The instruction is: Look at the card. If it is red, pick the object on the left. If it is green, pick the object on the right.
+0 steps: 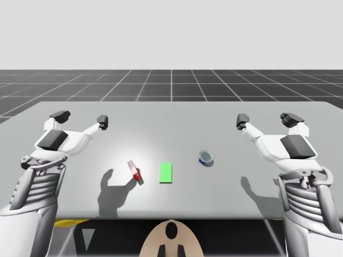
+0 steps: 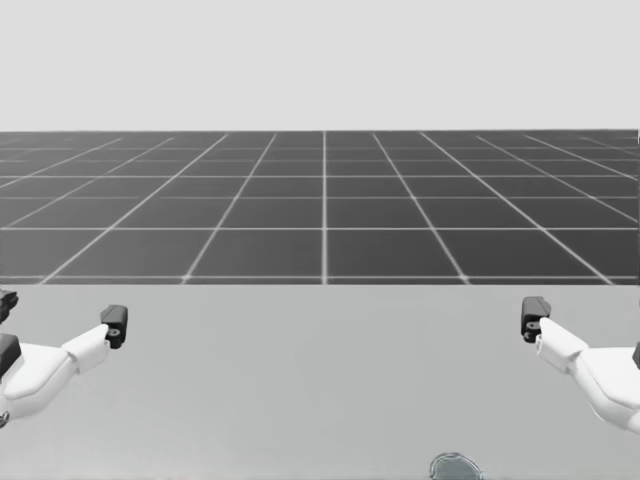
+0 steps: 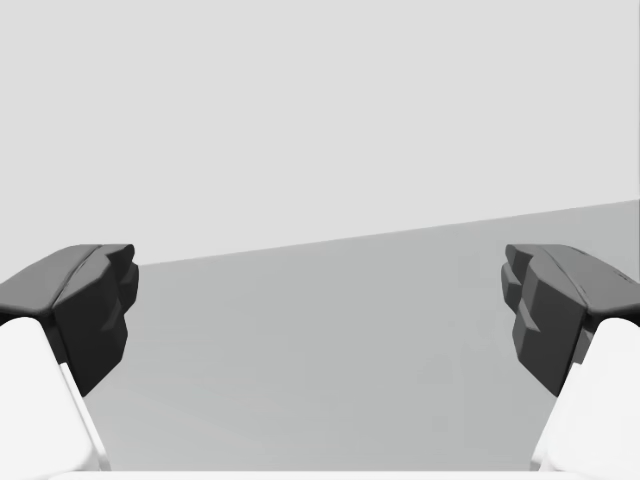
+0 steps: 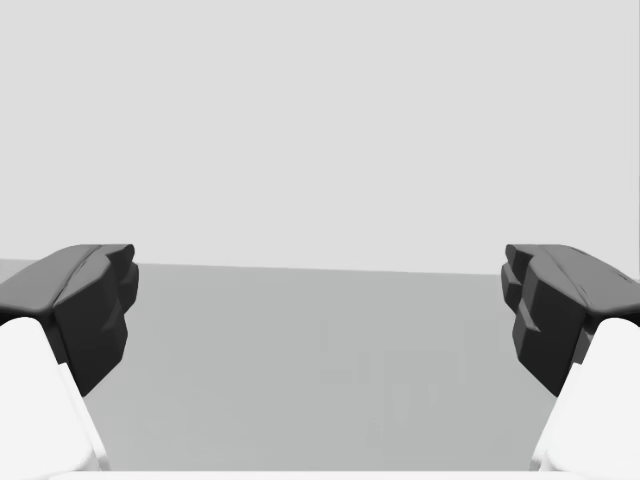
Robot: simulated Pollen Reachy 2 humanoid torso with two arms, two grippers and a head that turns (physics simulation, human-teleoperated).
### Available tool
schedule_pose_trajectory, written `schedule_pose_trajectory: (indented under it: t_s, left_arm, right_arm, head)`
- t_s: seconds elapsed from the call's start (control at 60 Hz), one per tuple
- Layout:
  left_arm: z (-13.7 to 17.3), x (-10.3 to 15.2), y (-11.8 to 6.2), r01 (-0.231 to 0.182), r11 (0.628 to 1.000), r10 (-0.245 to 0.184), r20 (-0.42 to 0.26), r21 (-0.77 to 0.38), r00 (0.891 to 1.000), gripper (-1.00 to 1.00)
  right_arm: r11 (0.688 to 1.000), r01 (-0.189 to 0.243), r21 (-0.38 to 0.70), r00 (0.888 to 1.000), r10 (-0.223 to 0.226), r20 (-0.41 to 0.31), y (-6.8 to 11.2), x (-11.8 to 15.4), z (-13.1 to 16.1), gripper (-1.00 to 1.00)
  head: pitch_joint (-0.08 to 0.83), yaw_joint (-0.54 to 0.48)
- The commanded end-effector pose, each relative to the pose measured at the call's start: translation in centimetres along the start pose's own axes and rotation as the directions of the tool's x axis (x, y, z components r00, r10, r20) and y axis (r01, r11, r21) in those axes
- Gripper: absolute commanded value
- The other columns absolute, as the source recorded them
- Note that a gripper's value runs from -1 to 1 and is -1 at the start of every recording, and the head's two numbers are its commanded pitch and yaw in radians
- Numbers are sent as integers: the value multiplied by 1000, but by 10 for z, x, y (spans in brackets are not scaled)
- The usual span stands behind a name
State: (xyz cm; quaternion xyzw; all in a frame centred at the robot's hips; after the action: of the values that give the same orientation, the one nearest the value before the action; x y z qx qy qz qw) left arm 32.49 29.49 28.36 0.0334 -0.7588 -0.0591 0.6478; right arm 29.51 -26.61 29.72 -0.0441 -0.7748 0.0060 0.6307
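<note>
Three things lie in a row on the grey counter point(image 1: 177, 120), near its front edge. A green card point(image 1: 165, 173) lies flat in the middle. Just to the left of it is a small red and white box point(image 1: 134, 171), lying down and turned at a slant. To the right of the card, and a little farther back, is a round blue and silver can point(image 1: 206, 158). The card touches neither of them.

The robot's left claw point(image 1: 81, 118) hangs over the far left part of the counter. Its two dark fingers are spread wide, and nothing is between them. The right claw point(image 1: 266, 119) hangs over the far right part. It is spread just as wide and holds nothing too. Both claws are well apart from the card, the box and the can.

Each wrist view looks out between the dark fingertips at grey counter. The head view looks across the counter to a dark floor point(image 2: 320, 200) with a grid of pale lines. The top of the can peeks in at its near edge.
</note>
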Motion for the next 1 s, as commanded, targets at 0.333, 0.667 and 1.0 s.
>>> schedule_pose_trajectory:
  t_s: [0.333, 0.667, 1.0]
  left_arm:
    - [2, 3, 1, 8, 1000, -8, 11, -13, 1000, -1000]
    - [4, 6, -4, 15, 999, -15, 15, -30, 1000, -1000]
    - [6, 8, -7, 15, 999, -14, 20, -33, 1000, -1000]
  right_arm:
    - [1000, -4, -4, 1000, 4, -15, -1, -1, -2, -1000]
    - [1000, -11, -2, 1000, 11, -22, 2, -2, -2, -1000]
    - [1000, -18, -3, 1000, 18, -23, 5, -3, -2, -1000]
  head:
    - [594, 5]
    - [781, 62]
    - [770, 30]
